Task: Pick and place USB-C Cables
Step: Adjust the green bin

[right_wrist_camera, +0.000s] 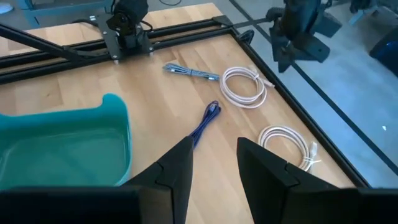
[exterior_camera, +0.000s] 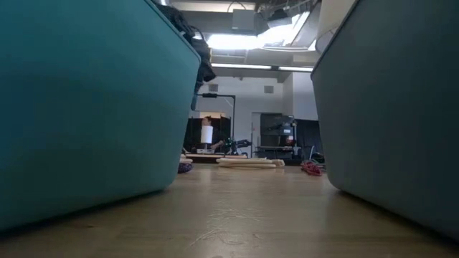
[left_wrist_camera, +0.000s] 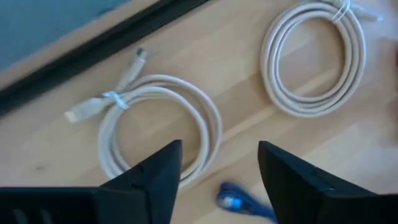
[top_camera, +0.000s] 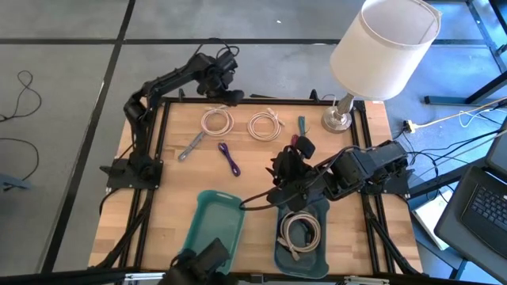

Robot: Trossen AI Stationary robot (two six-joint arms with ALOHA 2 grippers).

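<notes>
One cream-white coil already lies in the right teal tray, while the left teal tray looks bare as far as the high view shows. Two more cream-white coils are on the table near its far edge: the left coil and the right coil, side by side but apart. The purple lead, the grey lead and the teal lead also lie loose on the wood. The left end effector hangs above the left coil with its fingers spread and nothing between them, so the step in hand appears to be the approach for a pick of that coil. The next move calls for lowering until the fingers straddle a strand of the loop, then closing on it. The right end effector waits over the middle of the table near the far end of the right tray, jaws partly apart and holding nothing, facing the purple lead.
</notes>
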